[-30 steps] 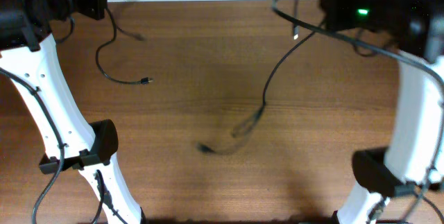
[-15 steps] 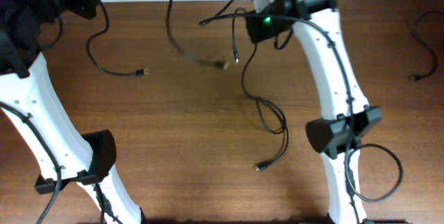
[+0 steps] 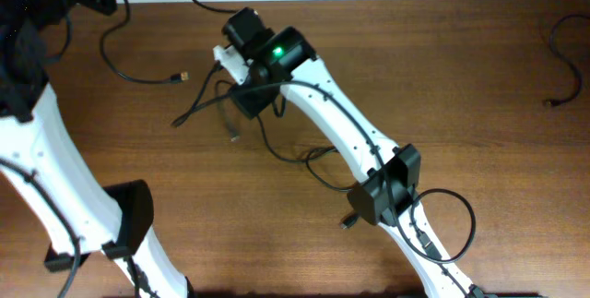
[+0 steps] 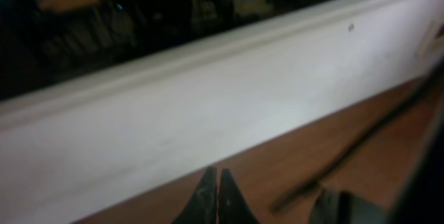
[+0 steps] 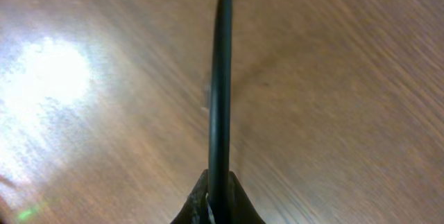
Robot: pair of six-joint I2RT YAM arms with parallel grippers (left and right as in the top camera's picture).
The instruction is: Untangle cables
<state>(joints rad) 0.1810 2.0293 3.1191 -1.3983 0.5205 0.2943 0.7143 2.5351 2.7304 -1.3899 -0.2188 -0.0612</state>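
Overhead, the right arm (image 3: 341,132) reaches in a long diagonal across the table (image 3: 461,77), elbow bent near its base and wrist turned down at the far end. The right pincer (image 5: 219,207) is clamped on one cord (image 5: 220,78), which runs straight out from between its fingertips over the wood. Just beneath and a little nearer than that pincer sits the rest of the held cord - one loose loop, with two strands trailing off to the side. The step looks like laying this one cord down on the table. It would go best slow and steady, lowering the cord to the table and then letting go. The other arm isn't needed to lay the cord down. A loose cord (image 3: 138,77) with a small plug lies beside the right pincer, apart from the held cord; another cable (image 3: 558,49) lies well away from it. The left arm (image 3: 46,178) stands along the table's side, wrist high at the far corner. The left pincer (image 4: 217,200) is closed with nothing visible between its tips - a cord (image 4: 361,141) lies off to one side of it, not touching.
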